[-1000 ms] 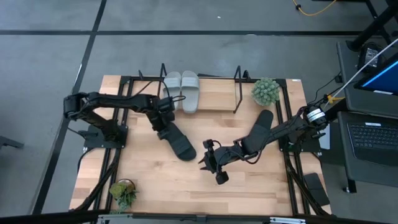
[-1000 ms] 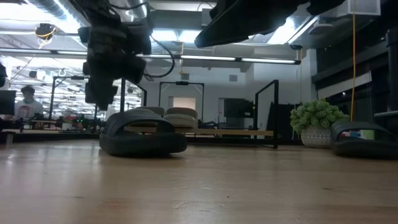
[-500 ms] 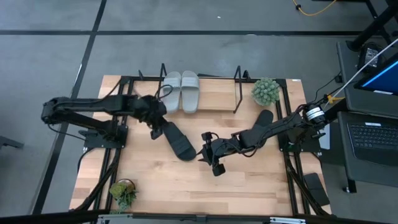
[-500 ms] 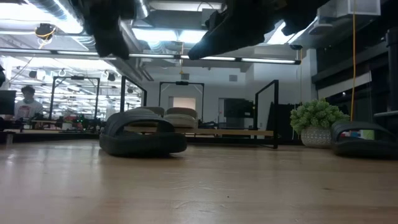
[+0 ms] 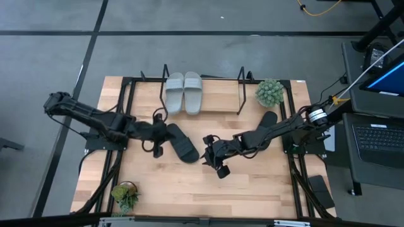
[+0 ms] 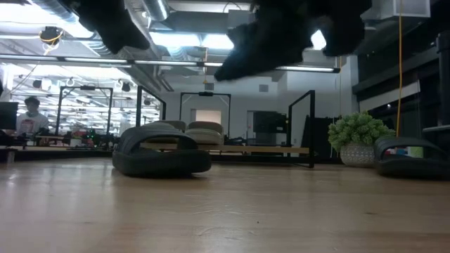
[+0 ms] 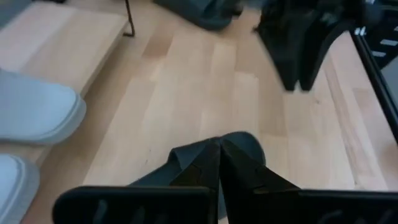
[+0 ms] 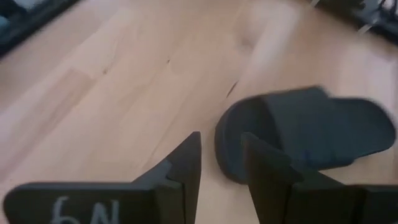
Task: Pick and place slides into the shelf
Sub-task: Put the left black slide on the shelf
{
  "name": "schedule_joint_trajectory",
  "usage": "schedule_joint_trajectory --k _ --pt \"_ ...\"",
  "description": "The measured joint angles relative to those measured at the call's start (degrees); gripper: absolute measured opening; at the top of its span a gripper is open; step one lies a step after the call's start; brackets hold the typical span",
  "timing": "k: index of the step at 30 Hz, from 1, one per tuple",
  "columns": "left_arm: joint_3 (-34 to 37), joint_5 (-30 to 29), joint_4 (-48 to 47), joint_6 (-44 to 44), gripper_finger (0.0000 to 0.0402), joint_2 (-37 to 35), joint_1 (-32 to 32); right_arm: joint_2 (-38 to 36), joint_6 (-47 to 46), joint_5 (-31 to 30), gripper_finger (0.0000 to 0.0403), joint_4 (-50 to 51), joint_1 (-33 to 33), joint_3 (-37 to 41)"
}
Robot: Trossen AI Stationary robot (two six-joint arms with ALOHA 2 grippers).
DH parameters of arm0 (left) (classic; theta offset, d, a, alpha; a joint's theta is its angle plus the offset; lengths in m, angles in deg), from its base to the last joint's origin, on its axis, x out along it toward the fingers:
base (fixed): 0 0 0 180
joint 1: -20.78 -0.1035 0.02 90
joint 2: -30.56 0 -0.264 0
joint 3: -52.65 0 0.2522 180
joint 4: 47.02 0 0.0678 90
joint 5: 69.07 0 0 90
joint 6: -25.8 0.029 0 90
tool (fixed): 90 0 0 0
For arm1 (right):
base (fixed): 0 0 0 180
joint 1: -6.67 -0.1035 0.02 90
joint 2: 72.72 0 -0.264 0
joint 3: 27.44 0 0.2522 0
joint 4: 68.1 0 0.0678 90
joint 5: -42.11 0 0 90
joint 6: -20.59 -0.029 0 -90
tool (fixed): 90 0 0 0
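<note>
Two light grey slides lie side by side, soles down, in the shelf at the table's far edge. One black slide rests sole down near the table's middle. The other black slide lies at the right, partly under my right arm. My left gripper hangs shut just left of the middle slide's heel end, above the table. My right gripper is open, to the right of that slide's toe end and clear of it.
A potted plant stands at the far right by the shelf, and a smaller plant sits at the near left corner. A black frame runs around the table. Bare wood lies in front of the middle slide.
My left gripper has risen from beside the middle black slide. The slide has stayed where it was. My right gripper has barely moved.
</note>
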State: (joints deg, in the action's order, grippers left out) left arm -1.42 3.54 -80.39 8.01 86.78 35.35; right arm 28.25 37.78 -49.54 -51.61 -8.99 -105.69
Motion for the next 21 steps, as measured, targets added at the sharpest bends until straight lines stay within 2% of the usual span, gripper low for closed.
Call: schedule_joint_trajectory --k 5,10,14,21 --pt "2.4 -6.9 6.0 -1.2 0.0002 0.0 5.9 3.5 0.0 -0.1 0.0116 -2.4 0.0 0.0" --pt "7.5 -10.6 14.6 -1.7 0.0001 0.0 10.4 7.1 1.7 -0.2 0.0116 -6.6 0.2 0.0" --pt "11.5 -12.7 21.4 -3.2 0.0001 0.0 12.5 9.1 2.8 -3.2 0.0116 -7.8 0.6 0.0" --pt "14.6 -13.5 26.4 -3.9 0.0003 0.0 13.1 11.8 2.7 -3.3 0.0116 -8.7 1.8 0.0"
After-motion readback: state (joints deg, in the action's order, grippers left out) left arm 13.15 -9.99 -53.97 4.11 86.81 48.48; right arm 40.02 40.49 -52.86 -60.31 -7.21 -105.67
